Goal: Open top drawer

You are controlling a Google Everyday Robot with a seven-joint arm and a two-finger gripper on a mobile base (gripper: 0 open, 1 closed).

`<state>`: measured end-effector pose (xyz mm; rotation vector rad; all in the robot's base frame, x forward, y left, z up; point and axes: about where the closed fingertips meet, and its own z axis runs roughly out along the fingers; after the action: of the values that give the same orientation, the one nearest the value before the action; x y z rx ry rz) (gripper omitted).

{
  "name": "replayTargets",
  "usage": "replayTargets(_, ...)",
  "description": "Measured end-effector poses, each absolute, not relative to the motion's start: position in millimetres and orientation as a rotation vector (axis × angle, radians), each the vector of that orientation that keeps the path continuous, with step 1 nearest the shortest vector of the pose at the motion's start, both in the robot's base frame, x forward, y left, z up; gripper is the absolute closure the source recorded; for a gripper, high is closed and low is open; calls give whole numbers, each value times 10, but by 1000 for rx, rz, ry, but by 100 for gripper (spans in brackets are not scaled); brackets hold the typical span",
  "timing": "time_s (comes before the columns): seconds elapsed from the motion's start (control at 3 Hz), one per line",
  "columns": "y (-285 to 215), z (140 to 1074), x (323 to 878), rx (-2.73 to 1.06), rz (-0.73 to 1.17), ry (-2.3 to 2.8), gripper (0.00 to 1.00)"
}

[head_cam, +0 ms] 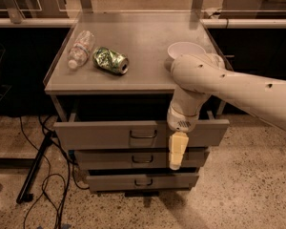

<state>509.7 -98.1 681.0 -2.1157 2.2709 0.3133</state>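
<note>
Shows the top drawer [105,135] standing forward of the two smaller drawers [109,157] beneath it, with a dark gap open behind its front panel and under the tabletop [133,78]. Reads, by that gap, as partly open rather than shut, with the full depth of travel hidden from here.

Finds the gripper [177,150] hanging straight down in front of the top drawer, just right of the handle [143,134] and apart from it, tip dropping past the drawer's lower edge. Cannot tell whether spread or pressed together: appears only as one pale slab, perhaps edge-on. Carries nothing visible. Suggests a wrist turned downward for hooking or tugging at the panel, not for lifting.

Has the white arm [238,92] reaching in from the right of the top drawer, its bulky joint looming over the drawer's right half and masking part of the gap.

Above the top drawer, on the flat surface: a clear plastic bottle [81,49] on its side toward the left, a crushed green can [110,60] just beside it, a white bowl [185,50] toward the right, half behind the arm. Sit well back from the front edge, and so, most likely, out of harm's way during any pull.

Calls next, as a judgement only, for a fresh catch on the handle should more opening be wanted; otherwise looks close to done.
</note>
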Motion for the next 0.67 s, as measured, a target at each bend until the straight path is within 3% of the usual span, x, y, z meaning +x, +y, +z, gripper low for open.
replayTargets(0.67, -1098, 6751, 4889, -2105, 360, 2284, 0)
